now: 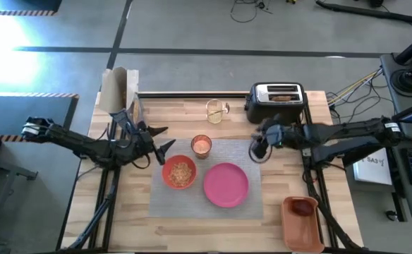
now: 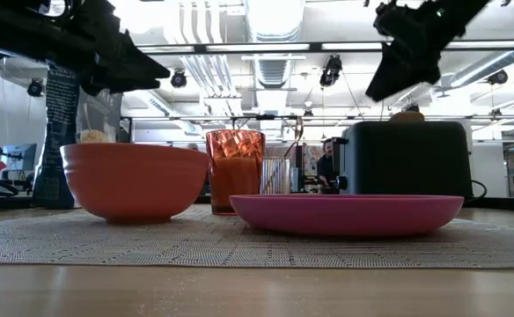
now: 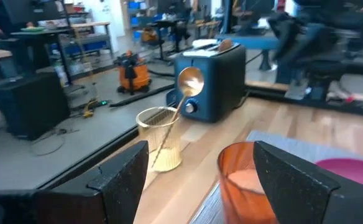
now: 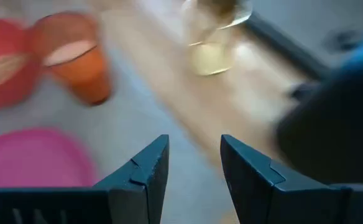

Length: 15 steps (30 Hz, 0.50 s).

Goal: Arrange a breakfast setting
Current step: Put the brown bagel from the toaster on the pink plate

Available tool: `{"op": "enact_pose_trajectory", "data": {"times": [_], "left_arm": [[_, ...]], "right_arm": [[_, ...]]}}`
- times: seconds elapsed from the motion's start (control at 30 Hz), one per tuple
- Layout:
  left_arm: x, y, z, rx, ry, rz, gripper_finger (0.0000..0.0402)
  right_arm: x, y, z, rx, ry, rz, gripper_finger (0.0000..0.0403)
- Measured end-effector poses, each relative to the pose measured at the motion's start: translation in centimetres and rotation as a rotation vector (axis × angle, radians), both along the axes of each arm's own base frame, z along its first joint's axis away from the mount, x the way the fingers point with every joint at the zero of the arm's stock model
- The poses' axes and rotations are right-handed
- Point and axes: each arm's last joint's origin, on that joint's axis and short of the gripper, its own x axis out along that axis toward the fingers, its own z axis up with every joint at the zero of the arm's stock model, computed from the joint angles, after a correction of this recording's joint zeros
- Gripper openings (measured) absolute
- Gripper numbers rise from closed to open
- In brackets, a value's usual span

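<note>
A grey placemat point(image 1: 209, 176) lies mid-table. On it stand a pink plate point(image 1: 226, 185), an orange-red bowl point(image 1: 180, 172) with cereal, and a glass of orange-pink drink point(image 1: 202, 145). A spoon point(image 3: 189, 84) stands in a clear cup point(image 1: 216, 111) beyond the mat. Toast point(image 1: 283, 97) sticks out of the toaster point(image 1: 276, 103). A red fruit point(image 1: 302, 207) lies in the orange bin point(image 1: 302, 222). My left gripper point(image 1: 162, 138) is open and empty, left of the glass. My right gripper point(image 1: 257, 149) is open and empty above the mat's far right corner.
A brown paper bag point(image 1: 118, 90) stands at the table's far left corner. The black-and-silver toaster stands at the far right, just behind my right arm. The orange bin sits at the near right edge. Bare wood shows along the near edge point(image 1: 192, 229).
</note>
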Motion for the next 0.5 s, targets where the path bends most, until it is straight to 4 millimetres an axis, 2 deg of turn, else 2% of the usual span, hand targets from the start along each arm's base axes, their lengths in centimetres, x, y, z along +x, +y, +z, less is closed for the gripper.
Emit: {"op": "enact_pose_trajectory", "data": {"times": [0.13, 0.23, 0.5], "left_arm": [[0.1, 0.1, -0.3, -0.004, -0.006, -0.023, 0.0271], [0.3, 0.1, -0.5, -0.001, 0.006, -0.024, 0.0267], [0.4, 0.1, -0.7, 0.001, 0.020, -0.027, 0.0247]], "right_arm": [[-0.9, -2.1, 4.0, -0.039, 0.077, -0.134, 0.0137], [-1.5, -3.6, 6.2, -0.033, 0.120, -0.215, 0.0137], [-2.5, -7.7, 8.5, 0.050, 0.290, -0.398, 0.0137]]}}
